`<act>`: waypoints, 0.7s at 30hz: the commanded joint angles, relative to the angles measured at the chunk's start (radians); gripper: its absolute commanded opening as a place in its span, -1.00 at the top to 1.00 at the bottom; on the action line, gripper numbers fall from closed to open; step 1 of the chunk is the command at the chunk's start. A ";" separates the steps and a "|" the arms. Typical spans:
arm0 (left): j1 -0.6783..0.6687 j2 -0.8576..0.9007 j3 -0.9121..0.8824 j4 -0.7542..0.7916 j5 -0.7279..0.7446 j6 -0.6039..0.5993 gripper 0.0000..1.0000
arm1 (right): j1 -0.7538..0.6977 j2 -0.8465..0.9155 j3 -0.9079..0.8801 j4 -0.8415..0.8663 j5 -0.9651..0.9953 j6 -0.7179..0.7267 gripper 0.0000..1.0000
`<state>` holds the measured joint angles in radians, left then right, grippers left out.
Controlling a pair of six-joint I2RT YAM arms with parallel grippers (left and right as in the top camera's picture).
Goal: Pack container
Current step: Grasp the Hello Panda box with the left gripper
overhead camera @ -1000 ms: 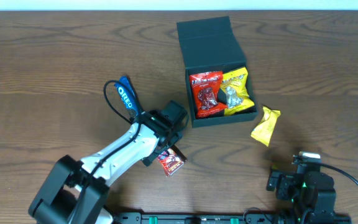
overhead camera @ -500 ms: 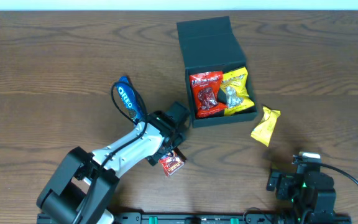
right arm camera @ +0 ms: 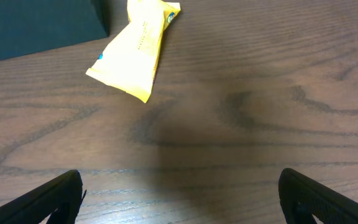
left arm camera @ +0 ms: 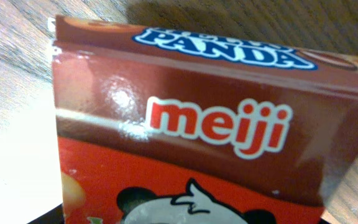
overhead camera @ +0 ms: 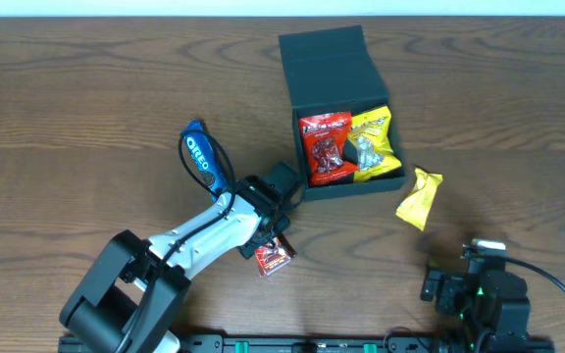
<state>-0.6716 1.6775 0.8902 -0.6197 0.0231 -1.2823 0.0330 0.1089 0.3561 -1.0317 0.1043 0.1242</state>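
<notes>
Sitting lid-back at the far middle of the wooden bench (overhead camera: pixel 86 118), the dark teal square cardboard container (overhead camera: pixel 327 59) is open for loading. The left gripper (overhead camera: pixel 268 242) crowds the red Meiji biscuit box (left arm camera: pixel 216 124), grip impossible to tell. The right gripper (right arm camera: pixel 179 180) gapes empty, near the yellow foil packet (right arm camera: pixel 135 56).

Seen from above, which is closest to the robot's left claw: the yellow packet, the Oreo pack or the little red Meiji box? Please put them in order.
From the left gripper, in the overhead view:
1. Meiji Hello Panda box: right at the gripper, just below it in the picture.
2. Oreo packet: up and toward the picture's left.
3. Yellow packet: far across, on the right arm's side.
</notes>
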 commanded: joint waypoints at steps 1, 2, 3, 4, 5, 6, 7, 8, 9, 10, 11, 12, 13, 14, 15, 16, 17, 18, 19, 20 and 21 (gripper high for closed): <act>-0.003 0.009 -0.007 0.000 -0.003 0.000 -0.30 | -0.013 -0.005 -0.004 -0.005 -0.004 -0.009 -0.99; -0.003 0.009 -0.007 0.000 -0.003 0.000 -0.26 | -0.013 -0.005 -0.004 -0.005 -0.004 -0.009 -0.98; -0.003 0.009 -0.007 0.000 -0.003 0.000 -0.19 | -0.013 -0.005 -0.004 -0.005 -0.004 -0.009 -0.98; -0.003 0.009 -0.007 0.000 -0.003 0.000 -0.13 | -0.013 -0.005 -0.004 -0.005 -0.004 -0.009 -0.99; -0.003 0.009 -0.007 0.000 -0.003 0.000 -0.13 | -0.013 -0.005 -0.004 -0.005 -0.004 -0.009 -0.99; -0.003 0.009 -0.007 0.000 -0.003 0.000 -0.13 | -0.013 -0.005 -0.004 -0.005 -0.004 -0.009 -0.98; -0.003 0.009 -0.007 0.000 -0.003 0.000 -0.13 | -0.013 -0.005 -0.004 -0.005 -0.004 -0.009 -0.99; -0.003 0.009 -0.007 0.000 -0.003 0.000 -0.12 | -0.013 -0.005 -0.004 -0.005 -0.004 -0.009 -0.98; -0.003 0.009 -0.007 0.000 -0.003 0.000 -0.13 | -0.013 -0.005 -0.004 -0.005 -0.004 -0.009 -0.99; -0.003 0.009 -0.007 0.000 -0.003 0.000 -0.14 | -0.013 -0.005 -0.004 -0.005 -0.004 -0.009 -0.98; -0.003 0.009 -0.007 0.000 -0.004 0.000 -0.13 | -0.013 -0.005 -0.004 -0.005 -0.004 -0.009 -0.99; -0.003 0.009 -0.007 0.000 -0.003 0.000 -0.10 | -0.013 -0.005 -0.004 -0.005 -0.004 -0.009 -0.99; -0.003 0.009 -0.007 0.000 -0.003 0.000 -0.06 | -0.013 -0.005 -0.004 -0.005 -0.004 -0.009 -0.98; -0.003 0.009 -0.007 0.000 -0.003 0.000 -0.02 | -0.013 -0.005 -0.004 -0.005 -0.004 -0.009 -0.98; -0.003 0.009 -0.007 0.000 -0.004 0.000 0.04 | -0.013 -0.005 -0.004 -0.005 -0.004 -0.009 -0.99; -0.003 0.009 -0.007 0.000 -0.004 0.000 0.04 | -0.013 -0.005 -0.004 -0.005 -0.004 -0.009 -0.98; -0.003 0.009 -0.007 0.001 -0.004 0.000 0.05 | -0.013 -0.005 -0.004 -0.005 -0.004 -0.009 -0.98; -0.003 0.009 -0.007 0.001 -0.004 0.000 0.09 | -0.013 -0.005 -0.004 -0.005 -0.004 -0.009 -0.98; -0.003 0.009 -0.007 0.001 -0.004 0.000 0.10 | -0.013 -0.005 -0.004 -0.005 -0.004 -0.009 -0.99; -0.003 0.009 -0.007 0.001 -0.004 0.000 0.14 | -0.013 -0.005 -0.004 -0.005 -0.004 -0.009 -0.99; -0.003 0.009 -0.007 0.001 -0.003 0.000 0.14 | -0.013 -0.005 -0.004 -0.005 -0.004 -0.009 -0.99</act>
<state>-0.6716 1.6730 0.8906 -0.6212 0.0227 -1.2823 0.0330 0.1089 0.3561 -1.0317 0.1040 0.1246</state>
